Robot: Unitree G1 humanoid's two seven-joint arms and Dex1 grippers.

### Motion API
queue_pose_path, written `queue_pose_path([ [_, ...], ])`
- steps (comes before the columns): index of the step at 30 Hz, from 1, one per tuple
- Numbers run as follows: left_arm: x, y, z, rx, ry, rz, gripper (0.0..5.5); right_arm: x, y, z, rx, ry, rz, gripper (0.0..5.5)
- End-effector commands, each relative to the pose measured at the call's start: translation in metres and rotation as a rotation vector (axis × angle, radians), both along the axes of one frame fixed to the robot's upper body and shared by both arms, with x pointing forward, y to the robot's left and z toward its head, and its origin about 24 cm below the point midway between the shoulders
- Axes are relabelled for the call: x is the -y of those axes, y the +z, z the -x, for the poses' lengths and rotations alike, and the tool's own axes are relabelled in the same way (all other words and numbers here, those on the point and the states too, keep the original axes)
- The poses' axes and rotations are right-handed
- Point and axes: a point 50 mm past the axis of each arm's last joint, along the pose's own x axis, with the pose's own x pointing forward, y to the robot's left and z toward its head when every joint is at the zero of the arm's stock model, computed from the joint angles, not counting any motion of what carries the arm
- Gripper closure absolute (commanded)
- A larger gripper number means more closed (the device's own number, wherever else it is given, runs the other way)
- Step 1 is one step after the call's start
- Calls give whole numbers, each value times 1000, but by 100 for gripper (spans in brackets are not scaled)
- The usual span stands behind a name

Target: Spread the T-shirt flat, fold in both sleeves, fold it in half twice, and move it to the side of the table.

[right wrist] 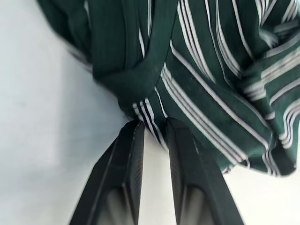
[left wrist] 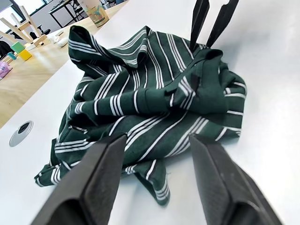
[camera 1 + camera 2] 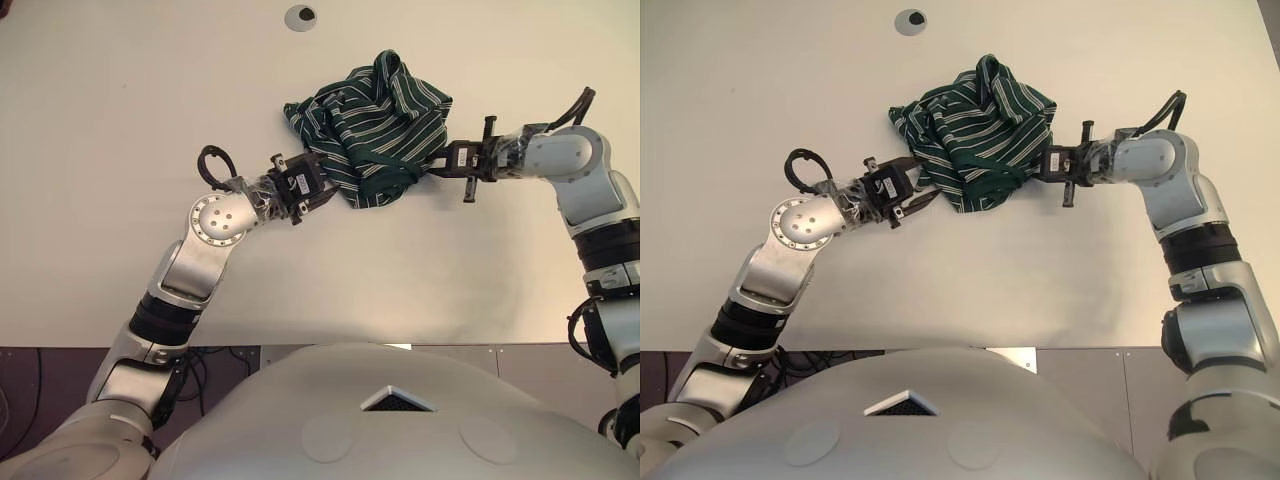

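– While the T-shirt point(image 3: 372, 125) sits in a lumpy green heap out on the table point(image 3: 120, 120), toward the far side, your job is to spread it flat. Where do you start?

– Look at your right gripper point(image 3: 437, 165) first. Its two fingers are still slightly apart around a fold at the right edge of the heap. It looks like a small bite of cloth, so close on it first, then pull slowly or it may slip out.

– And your left gripper point(image 3: 325, 196)?

– Its jaws are wide apart and hold nothing. The fingers point(image 2: 103, 173) point at the near left edge of the heap, with the striped cloth just in front of them. Push in a little, low over the table, and close on one edge only, not on a thick bunch.

– Why only one edge?

– If you grab many layers, the shirt comes up as a ball. With one layer in each gripper, you can lift a bit and draw your arms apart, and the folds should fall open.

– Is that edge a hem or a sleeve?

– You cannot tell; the heap hides it. So go gently, and lay the shirt down smooth before you think about sleeves.
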Motion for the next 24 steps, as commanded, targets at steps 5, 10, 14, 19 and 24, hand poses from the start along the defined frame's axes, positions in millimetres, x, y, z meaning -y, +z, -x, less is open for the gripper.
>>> queue_pose_path([
  [5,2,3,1,5,0,22,307,-14,-18,9,-37,43,5,486],
  [10,2,3,-1,8,6,24,307,-13,-16,9,-41,40,-3,547],
  [14,3,1,0,5,6,22,307,-11,-7,8,-54,41,-30,547],
  [19,3,0,-2,7,9,18,307,-11,13,4,-48,39,-94,547],
  [24,2,2,-2,21,25,23,307,-17,45,-6,-19,29,-193,547],
])
